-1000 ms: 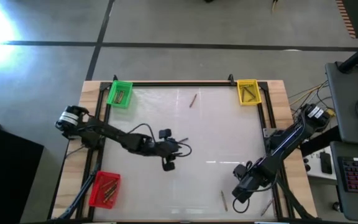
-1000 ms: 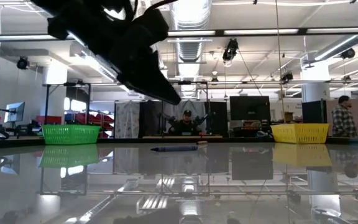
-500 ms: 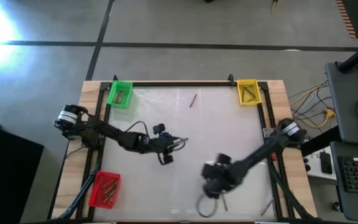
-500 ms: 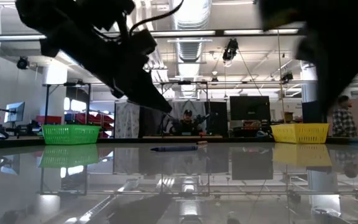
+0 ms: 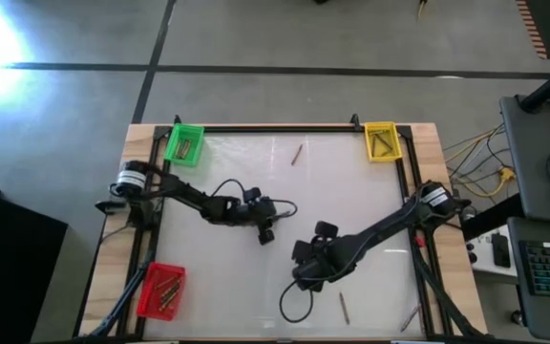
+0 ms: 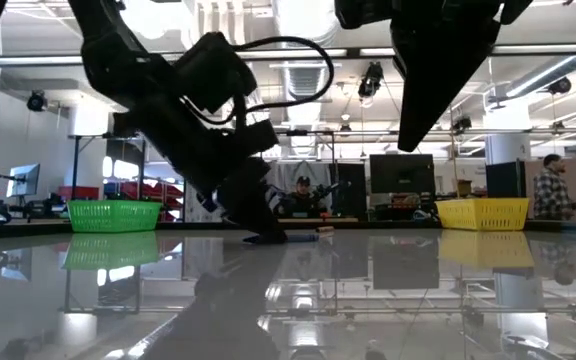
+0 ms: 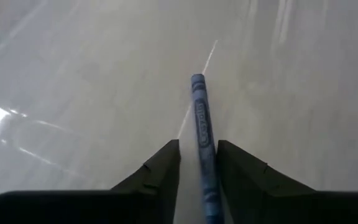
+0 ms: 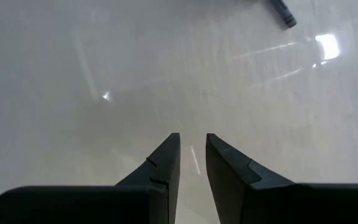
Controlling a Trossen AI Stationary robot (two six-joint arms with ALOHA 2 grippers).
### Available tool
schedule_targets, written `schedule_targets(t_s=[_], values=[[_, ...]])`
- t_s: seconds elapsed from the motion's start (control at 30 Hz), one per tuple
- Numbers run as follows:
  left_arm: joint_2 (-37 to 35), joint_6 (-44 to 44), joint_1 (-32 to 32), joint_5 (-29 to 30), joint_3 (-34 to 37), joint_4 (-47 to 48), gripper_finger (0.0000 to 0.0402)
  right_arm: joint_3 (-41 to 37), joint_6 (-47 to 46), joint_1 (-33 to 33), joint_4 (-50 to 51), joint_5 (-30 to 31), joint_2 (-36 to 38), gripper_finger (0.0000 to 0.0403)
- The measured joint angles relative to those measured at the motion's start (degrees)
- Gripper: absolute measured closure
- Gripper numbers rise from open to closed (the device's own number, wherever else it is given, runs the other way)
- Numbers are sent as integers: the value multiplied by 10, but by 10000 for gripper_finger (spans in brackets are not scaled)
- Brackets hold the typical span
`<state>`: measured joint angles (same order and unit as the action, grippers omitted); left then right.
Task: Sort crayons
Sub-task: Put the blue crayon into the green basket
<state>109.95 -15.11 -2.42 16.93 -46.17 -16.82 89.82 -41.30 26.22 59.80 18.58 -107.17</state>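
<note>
A blue crayon (image 7: pixel 200 118) lies flat on the glass table top, and it also shows in the low view (image 6: pixel 286 238). My left gripper (image 7: pixel 197 144) is open and down at the table (image 6: pixel 264 232). Its two fingers stand on either side of the crayon, lengthwise along it, with a small gap on each side. In the high view my left gripper (image 5: pixel 266 232) hides part of this crayon. My right gripper (image 5: pixel 301 274) is narrowly open and empty above the middle of the table (image 8: pixel 192 137). A dark crayon end (image 8: pixel 282 10) shows ahead of it.
A brownish crayon (image 5: pixel 296 154) lies near the far edge, another (image 5: pixel 343 306) near the front edge, and one (image 5: pixel 409 320) on the table top at the near right. A green bin (image 5: pixel 183 143), a yellow bin (image 5: pixel 380 140) and a red bin (image 5: pixel 162 290) hold crayons.
My left gripper has come down to the table top over the blue crayon, which has stayed where it lay. My right arm has swung from the near right corner toward the table's left, and its gripper is now over the middle of the table.
</note>
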Motion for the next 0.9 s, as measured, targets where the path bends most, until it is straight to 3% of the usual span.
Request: schedule_targets(t_s=[0.13, 0.27, 0.53, 0.73, 0.9], values=[[16, -10, 18, -38, -3, -4, 352, -4, 19, 0, 3, 17, 0, 335], [11, -24, 19, -40, -2, -3, 393, -23, 13, 4, 12, 58, 1, 335], [-67, -17, 30, -7, 30, 45, 390, -110, -65, 13, 32, 85, 21, 335], [-156, -16, 73, 58, 51, 134, 395, -198, -153, 13, 6, 86, 46, 335], [-242, 14, 137, 67, 65, 177, 395, -253, -187, 13, -72, 98, 51, 335]])
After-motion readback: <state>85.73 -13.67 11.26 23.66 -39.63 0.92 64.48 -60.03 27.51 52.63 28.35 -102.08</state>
